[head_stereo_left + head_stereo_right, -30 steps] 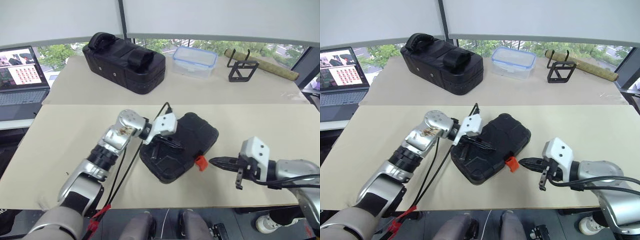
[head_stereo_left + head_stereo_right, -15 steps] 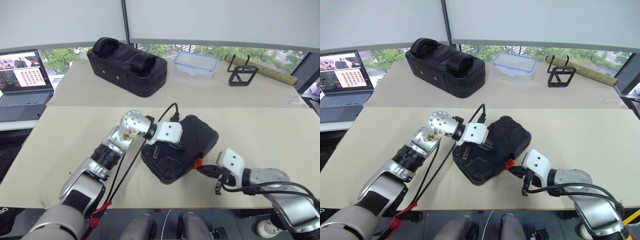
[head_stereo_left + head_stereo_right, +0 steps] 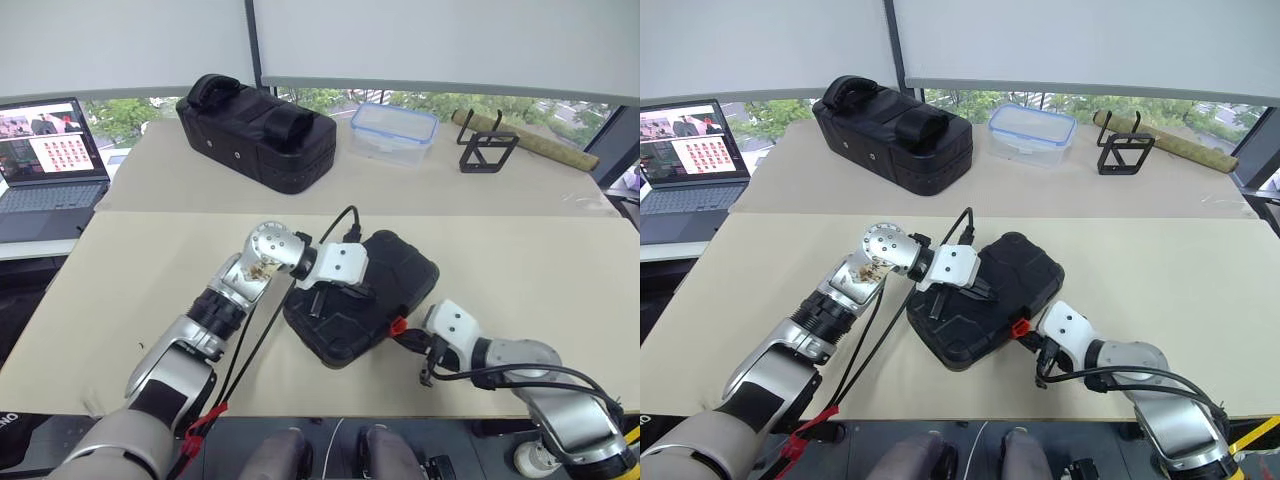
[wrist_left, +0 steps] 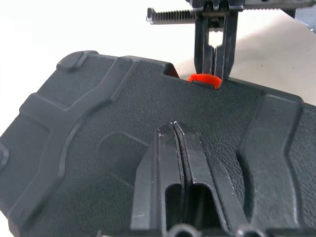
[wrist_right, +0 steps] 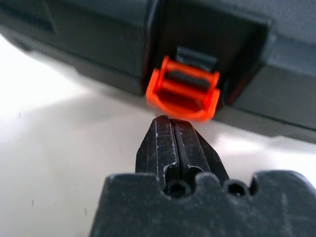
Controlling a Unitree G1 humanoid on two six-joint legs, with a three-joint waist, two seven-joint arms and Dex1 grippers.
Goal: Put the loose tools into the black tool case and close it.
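The black tool case [image 3: 395, 275] lies with its lid up in the middle of the near table, and its orange latch [image 3: 397, 325] faces the front right. My left gripper [image 3: 345, 293] is shut, its fingertips resting flat on the textured lid [image 4: 98, 108]. My right gripper [image 5: 170, 121] is shut too, with its tip just in front of the latch [image 5: 183, 90], near its lower edge; I cannot tell whether they touch. The left wrist view has the right gripper's fingers [image 4: 217, 44] standing right behind the latch [image 4: 203, 79]. The loose tools are out of view.
On the far table stand a bulky black padded bag [image 3: 258, 130], a clear box with a blue rim [image 3: 393, 130], a black wire stand [image 3: 487, 147] and a rolled mat [image 3: 530, 140]. A laptop [image 3: 50, 150] sits at the far left. A black cable [image 3: 245, 345] trails from my left arm.
My right gripper has moved left and down, up to the orange latch. My left gripper has stayed on the lid, with its wrist rolled a little. The camera has shifted slightly.
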